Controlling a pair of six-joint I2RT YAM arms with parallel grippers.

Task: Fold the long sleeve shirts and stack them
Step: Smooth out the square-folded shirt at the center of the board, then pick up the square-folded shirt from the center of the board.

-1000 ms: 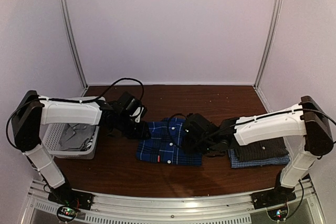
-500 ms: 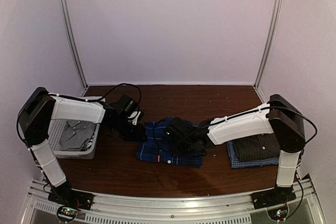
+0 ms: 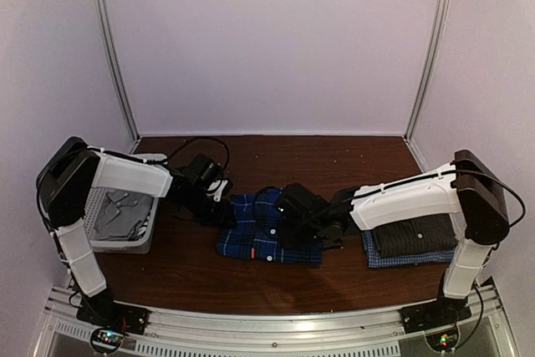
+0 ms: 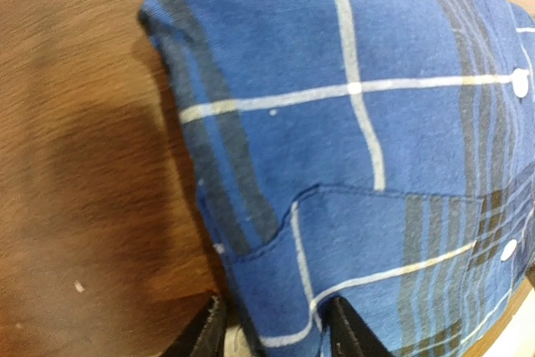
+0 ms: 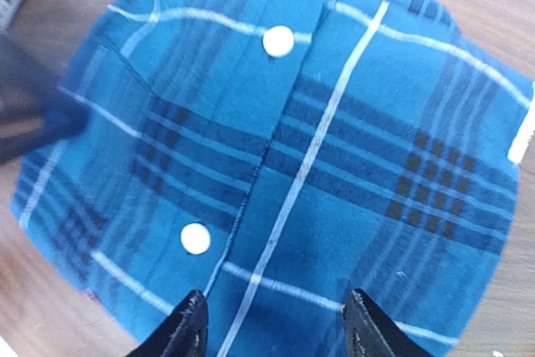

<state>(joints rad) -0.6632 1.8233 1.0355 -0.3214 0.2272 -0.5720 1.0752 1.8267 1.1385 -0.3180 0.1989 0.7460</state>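
Observation:
The royal-blue plaid shirt (image 3: 266,230) lies folded on the table's middle. It fills the left wrist view (image 4: 359,123) and the right wrist view (image 5: 284,165). My left gripper (image 3: 224,206) is at the shirt's left edge. In its wrist view (image 4: 272,336) the jaws stand apart, with the folded edge between them. My right gripper (image 3: 291,216) is open just over the shirt's middle (image 5: 276,328), beside the button placket. The dark grey checked shirt (image 3: 415,233) lies folded on the pale blue shirt (image 3: 410,259) at the right.
A white mesh basket (image 3: 99,242) with grey cloth inside stands at the left, behind my left arm. Brown table (image 3: 334,160) runs back to the white walls. My right arm reaches over the stack's left side.
My right gripper moved left over the blue plaid shirt, then back a little to the right. My left gripper stayed at the shirt's left edge while its arm shifted.

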